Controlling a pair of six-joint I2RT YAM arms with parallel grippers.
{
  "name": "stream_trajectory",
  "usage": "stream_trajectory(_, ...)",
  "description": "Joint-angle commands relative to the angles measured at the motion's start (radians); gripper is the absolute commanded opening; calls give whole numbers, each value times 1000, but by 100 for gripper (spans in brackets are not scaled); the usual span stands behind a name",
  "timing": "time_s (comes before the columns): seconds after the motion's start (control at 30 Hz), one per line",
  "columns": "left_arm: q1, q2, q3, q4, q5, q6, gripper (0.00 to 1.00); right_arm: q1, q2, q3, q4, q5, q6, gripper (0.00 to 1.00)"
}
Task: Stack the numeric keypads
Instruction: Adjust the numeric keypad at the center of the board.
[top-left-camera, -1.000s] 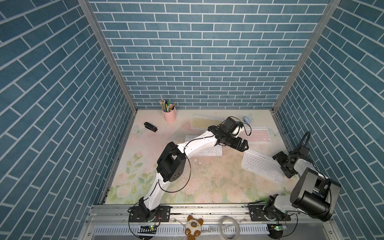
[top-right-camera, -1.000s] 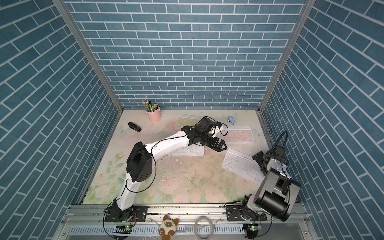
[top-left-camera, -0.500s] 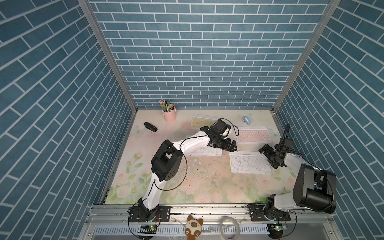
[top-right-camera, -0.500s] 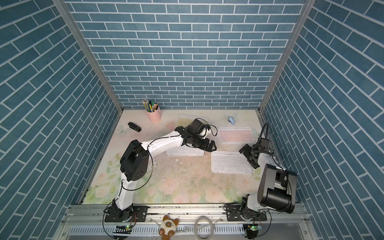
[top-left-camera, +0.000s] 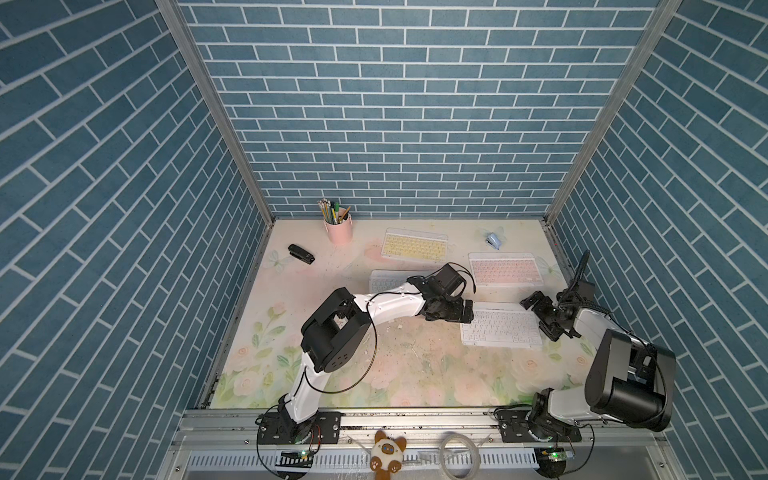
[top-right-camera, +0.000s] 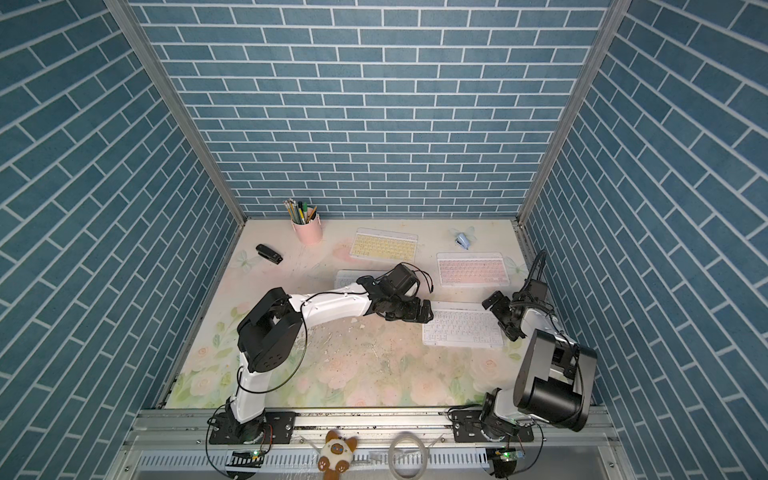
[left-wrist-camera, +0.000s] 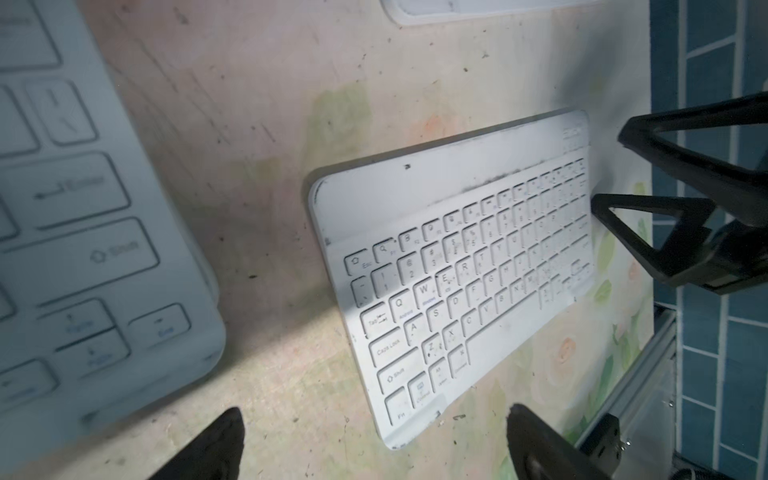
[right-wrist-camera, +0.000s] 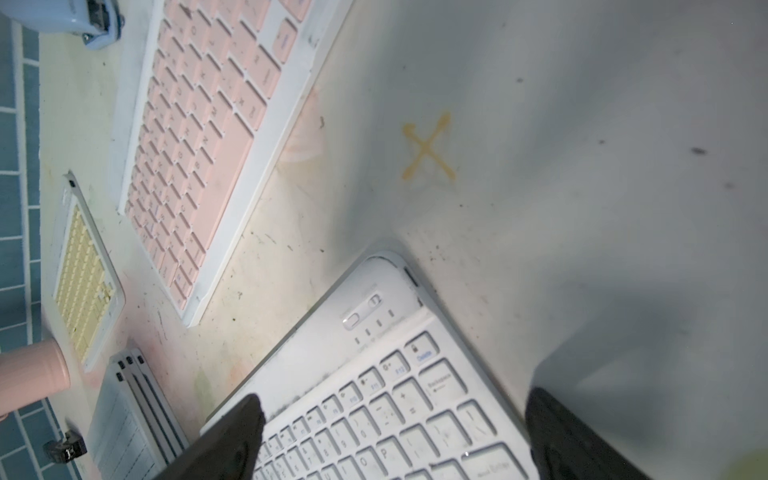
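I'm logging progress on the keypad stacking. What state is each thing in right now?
left gripper: open, empty
right gripper: open, empty
white keypad: lying flat, unstacked, between the grippers
pink keypad: lying flat, unstacked
yellow keypad: lying flat, unstacked
keypad stack: several white ones piled, partly hidden
pencil cup: upright, holding pencils
black stapler: closed
light-blue stapler: too small to tell
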Motion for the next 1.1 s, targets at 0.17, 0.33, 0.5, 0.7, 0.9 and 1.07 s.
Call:
stream_trajectory(0.17, -23, -9, -54, 165, -61, -135, 100, 49, -131, -158, -59, -69, 67, 99)
stream_trajectory(0.33, -31, -22, -83, 196, -46, -152, 100, 59, -184, -160, -114, -146, 67, 99)
stream_trajectory(0.5, -31, -55, -134, 205, -56, -152, 100, 5, -194, -49, -224, -112, -18, 98)
stream_trajectory(0.7, -32, -75, -187, 219, -71, -131, 100, -73, -86, 5, -145, -150, -39, 98)
stream_trajectory(0.9, -32, -48, -194, 277, -30, -132, 99, -65, 16, 8, 22, -219, -5, 98)
stream_trajectory(1.07, -31, -39, -191, 289, -19, -125, 100, -63, 55, 6, 115, -233, 12, 99)
